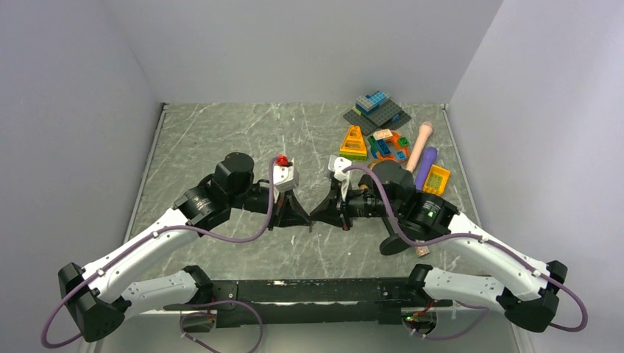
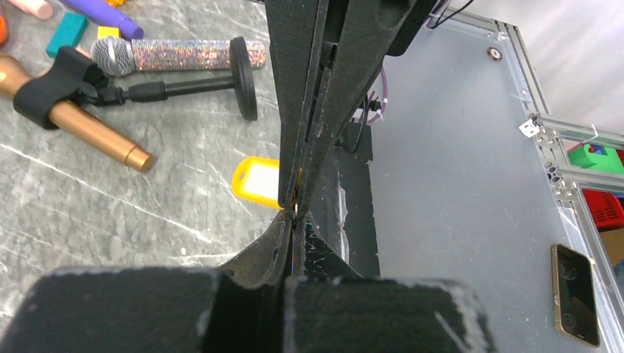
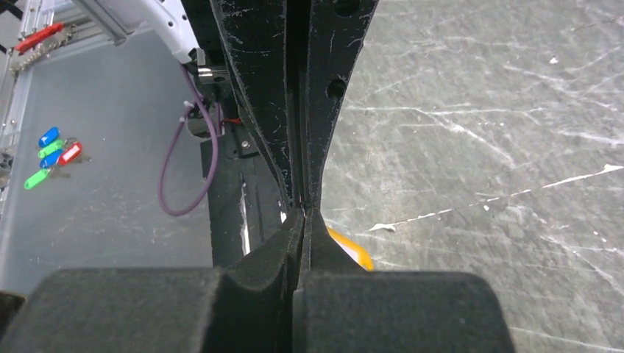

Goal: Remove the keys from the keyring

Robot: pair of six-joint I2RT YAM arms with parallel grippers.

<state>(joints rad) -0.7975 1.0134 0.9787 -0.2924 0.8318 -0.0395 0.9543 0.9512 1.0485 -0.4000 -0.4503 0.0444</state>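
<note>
Left gripper: closed, tips meeting the right's.
Right gripper: closed as well.
Table: grey veined marble pattern.
Walls: plain pale grey, three sides.

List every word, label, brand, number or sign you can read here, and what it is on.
No text can be read.
Yellow key tag: window looks blank.
Coloured key tags: too small to read.
Phone: no text visible.

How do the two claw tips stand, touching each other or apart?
Touching. The left wrist view shows the left claw and the right claw meeting tip to tip with no gap; the right wrist view agrees.
</note>
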